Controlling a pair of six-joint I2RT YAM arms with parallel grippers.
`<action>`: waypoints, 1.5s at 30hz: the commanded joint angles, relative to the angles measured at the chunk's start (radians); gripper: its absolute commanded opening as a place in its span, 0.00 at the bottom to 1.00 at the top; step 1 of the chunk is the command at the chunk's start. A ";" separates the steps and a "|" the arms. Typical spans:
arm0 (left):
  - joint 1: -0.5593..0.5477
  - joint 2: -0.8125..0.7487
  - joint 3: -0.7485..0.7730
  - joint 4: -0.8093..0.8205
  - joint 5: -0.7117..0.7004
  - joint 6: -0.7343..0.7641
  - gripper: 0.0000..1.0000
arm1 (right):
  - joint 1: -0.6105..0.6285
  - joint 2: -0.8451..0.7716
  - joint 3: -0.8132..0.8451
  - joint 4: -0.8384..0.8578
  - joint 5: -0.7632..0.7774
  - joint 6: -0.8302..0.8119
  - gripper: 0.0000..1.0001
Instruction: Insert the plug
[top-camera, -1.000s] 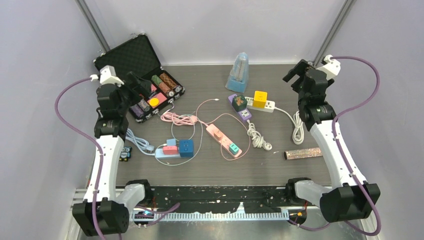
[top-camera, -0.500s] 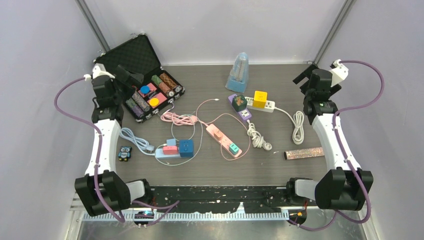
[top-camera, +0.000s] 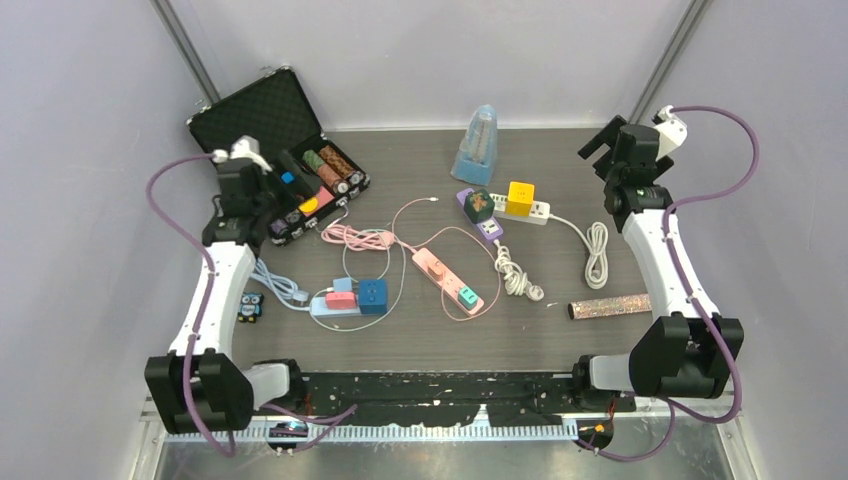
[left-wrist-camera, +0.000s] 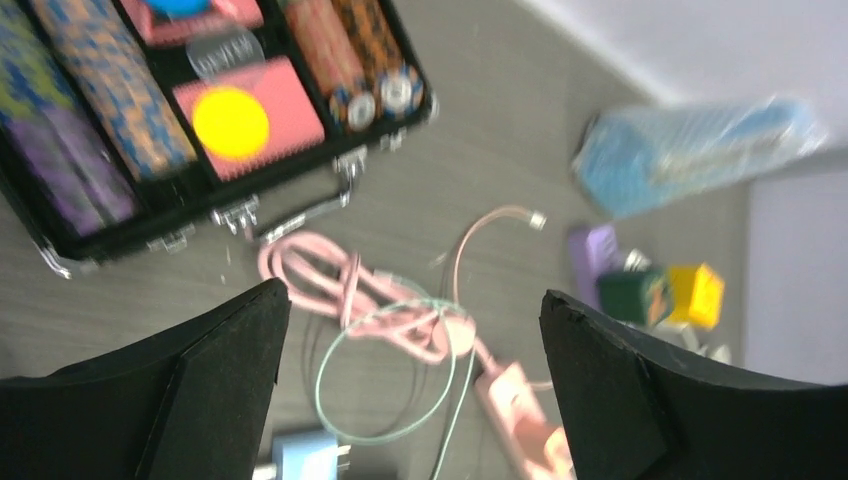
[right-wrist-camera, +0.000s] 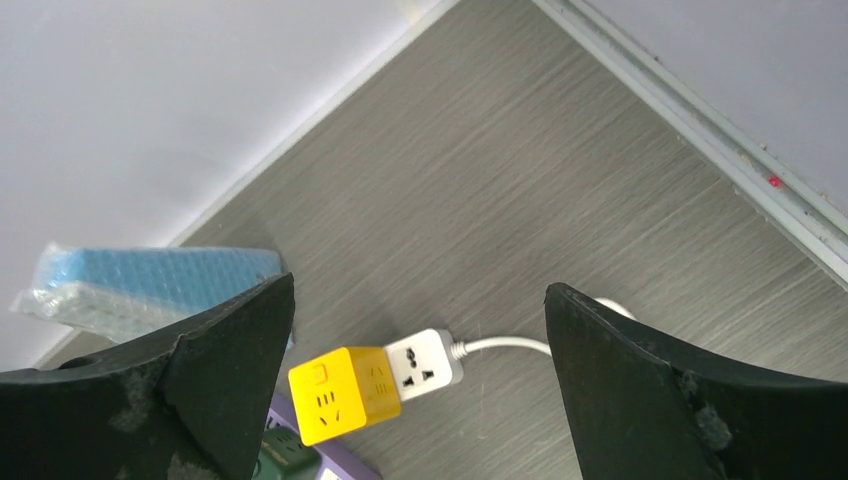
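While both jaws stand apart and empty, right gripper (right-wrist-camera: 417, 288) hovers over bare table, far right; left gripper (left-wrist-camera: 414, 292) above poker-chip case. Loose white plug (top-camera: 537, 293), likely target, lies centre-near: descend squarely, pinch body, keep prongs aligned.

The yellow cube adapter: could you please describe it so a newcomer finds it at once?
Find the pale blue pyramid at the table's back edge. To its front right lies a white power strip, with the yellow cube adapter on its middle. The neighbouring cube is dark green, on a purple strip.
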 joint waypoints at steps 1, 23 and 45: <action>-0.157 0.013 -0.016 -0.218 -0.110 0.130 0.96 | 0.017 0.011 0.032 -0.053 -0.006 0.017 1.00; -0.393 0.267 -0.131 -0.471 -0.254 0.077 0.64 | 0.046 0.049 -0.017 -0.215 -0.091 0.101 0.89; -0.393 0.357 -0.004 -0.402 -0.286 0.107 0.00 | 0.052 0.069 0.030 -0.209 -0.174 0.077 0.88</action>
